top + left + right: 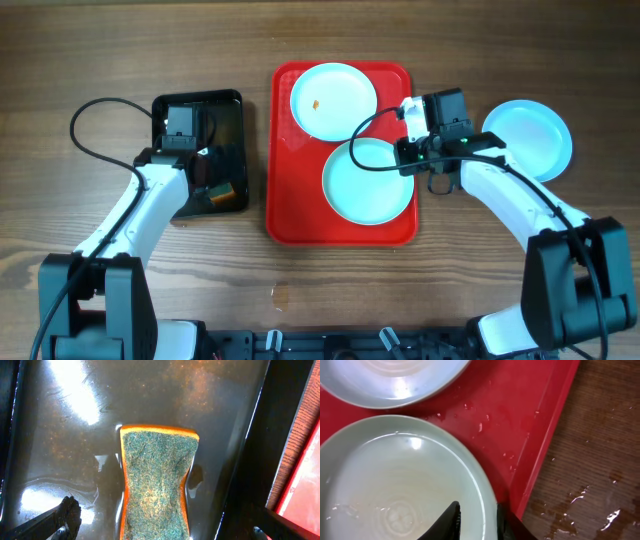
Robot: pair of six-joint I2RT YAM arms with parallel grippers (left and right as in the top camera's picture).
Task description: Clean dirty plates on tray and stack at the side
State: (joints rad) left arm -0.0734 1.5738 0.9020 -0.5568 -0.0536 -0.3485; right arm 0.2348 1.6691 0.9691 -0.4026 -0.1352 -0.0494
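The red tray (pixel 290 200) holds two pale plates. The far plate (pixel 333 100) has a small orange speck left of its centre. The near plate (pixel 365 185) looks wet and shows no speck. A third pale-blue plate (pixel 530 135) lies on the table right of the tray. My right gripper (pixel 407 163) is closing on the near plate's right rim. In the right wrist view the gripper (pixel 477 520) has one finger inside the plate (pixel 395 485) and one outside. My left gripper (pixel 160 527) is open, with a finger on each side of the sponge (pixel 157 475), not touching it.
A smaller black tray (pixel 225 105) left of the red tray is wet and holds the orange-edged green sponge (pixel 222 196). Water drops lie on the red tray (pixel 520 420) and on the wooden table (pixel 590 470) beside it. The far plate's edge (pixel 395 380) is close above the near plate.
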